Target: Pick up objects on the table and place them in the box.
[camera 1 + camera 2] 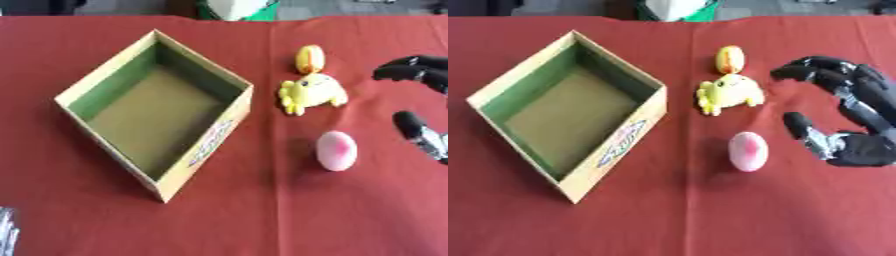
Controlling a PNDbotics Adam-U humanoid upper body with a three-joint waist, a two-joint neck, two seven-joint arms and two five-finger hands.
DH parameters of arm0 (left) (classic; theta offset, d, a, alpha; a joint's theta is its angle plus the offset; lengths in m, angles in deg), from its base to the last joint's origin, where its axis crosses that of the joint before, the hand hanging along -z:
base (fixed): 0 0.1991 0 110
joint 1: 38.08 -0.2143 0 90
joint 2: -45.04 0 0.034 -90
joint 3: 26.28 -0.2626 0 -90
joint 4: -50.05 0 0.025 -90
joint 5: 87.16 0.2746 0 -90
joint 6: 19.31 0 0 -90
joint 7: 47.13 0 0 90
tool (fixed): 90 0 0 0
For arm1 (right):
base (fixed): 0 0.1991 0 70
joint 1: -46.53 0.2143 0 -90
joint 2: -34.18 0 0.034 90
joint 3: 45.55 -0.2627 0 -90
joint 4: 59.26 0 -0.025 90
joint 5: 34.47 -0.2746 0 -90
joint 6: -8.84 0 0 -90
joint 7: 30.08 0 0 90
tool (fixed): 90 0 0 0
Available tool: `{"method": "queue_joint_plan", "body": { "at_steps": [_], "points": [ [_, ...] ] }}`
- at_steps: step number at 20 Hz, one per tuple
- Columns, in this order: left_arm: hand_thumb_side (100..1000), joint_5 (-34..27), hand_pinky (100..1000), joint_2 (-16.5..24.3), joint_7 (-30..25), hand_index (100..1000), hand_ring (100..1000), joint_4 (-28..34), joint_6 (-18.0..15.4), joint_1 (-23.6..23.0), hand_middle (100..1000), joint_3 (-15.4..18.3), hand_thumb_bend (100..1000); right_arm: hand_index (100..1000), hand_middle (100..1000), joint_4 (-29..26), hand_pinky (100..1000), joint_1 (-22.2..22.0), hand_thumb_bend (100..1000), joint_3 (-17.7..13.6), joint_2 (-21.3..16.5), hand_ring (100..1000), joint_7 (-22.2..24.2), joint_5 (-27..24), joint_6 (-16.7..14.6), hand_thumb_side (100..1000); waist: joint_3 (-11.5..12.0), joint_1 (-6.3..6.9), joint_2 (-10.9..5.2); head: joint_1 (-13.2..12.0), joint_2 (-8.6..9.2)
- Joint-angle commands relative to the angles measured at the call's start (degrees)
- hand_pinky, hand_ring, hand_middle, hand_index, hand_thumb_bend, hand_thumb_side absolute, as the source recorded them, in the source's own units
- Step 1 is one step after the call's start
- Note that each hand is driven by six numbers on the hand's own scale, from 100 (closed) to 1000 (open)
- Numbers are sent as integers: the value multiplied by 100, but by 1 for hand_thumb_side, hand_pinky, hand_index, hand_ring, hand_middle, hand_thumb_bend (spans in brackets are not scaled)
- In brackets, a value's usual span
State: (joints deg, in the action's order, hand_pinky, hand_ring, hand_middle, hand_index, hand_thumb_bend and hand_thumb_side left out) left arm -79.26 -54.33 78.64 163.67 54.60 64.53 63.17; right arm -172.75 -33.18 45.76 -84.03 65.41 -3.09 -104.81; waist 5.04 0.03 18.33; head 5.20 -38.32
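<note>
An open cardboard box (651, 116) with a green inner wall sits at the left of the red table, turned corner-on, with nothing in it. To its right lie a yellow plush toy (728, 92), a small yellow and orange oval thing (730, 59) behind it, and a pink egg (747, 151) nearer me. My right hand (859, 147) hovers to the right of the toy and the egg, open, with its fingers (815, 70) spread wide toward the toy and its thumb (800, 126) toward the egg. It holds nothing. A sliver of my left hand (5, 232) shows at the lower left edge.
The red cloth (710, 215) covers the whole table. A white and green object (677, 9) stands beyond the far edge.
</note>
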Motion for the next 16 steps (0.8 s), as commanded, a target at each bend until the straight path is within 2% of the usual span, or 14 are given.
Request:
{"method": "queue_joint_plan", "body": {
  "at_steps": [1, 2, 4, 6, 12, 16],
  "points": [
    [934, -21, 727, 133, -36, 797, 585, 97, -4, 37, 668, -11, 100, 907, 752, -110, 700, 122, 315, 143, -425, 835, 236, 361, 91, 969, 9, -22, -117, 28, 8],
    [934, -24, 727, 134, -39, 797, 585, 97, -3, 37, 668, -14, 100, 913, 755, -110, 701, 154, 349, 206, -482, 839, 349, 407, 115, 934, 12, -28, -119, 34, 7],
    [934, -30, 727, 133, -47, 797, 585, 97, -1, 37, 668, -24, 100, 944, 765, -110, 712, 225, 504, 340, -569, 855, 669, 438, 160, 764, 20, -38, -121, 49, 12],
    [933, -36, 727, 132, -57, 797, 586, 97, 1, 36, 668, -31, 100, 954, 771, -110, 719, 319, 557, 431, -609, 862, 1020, 404, 250, 708, 27, -47, -124, 60, 11],
    [933, -46, 727, 131, -69, 797, 586, 97, 3, 33, 668, -39, 100, 965, 776, -110, 734, 484, 611, 533, -609, 881, 1633, 271, 605, 700, 40, -61, -130, 74, 15],
    [933, -51, 728, 124, -82, 795, 586, 97, 6, 33, 668, -49, 100, 972, 767, -110, 732, 513, 610, 629, -585, 881, 1905, 281, 806, 698, 51, -68, -120, 84, 17]
  ]
}}
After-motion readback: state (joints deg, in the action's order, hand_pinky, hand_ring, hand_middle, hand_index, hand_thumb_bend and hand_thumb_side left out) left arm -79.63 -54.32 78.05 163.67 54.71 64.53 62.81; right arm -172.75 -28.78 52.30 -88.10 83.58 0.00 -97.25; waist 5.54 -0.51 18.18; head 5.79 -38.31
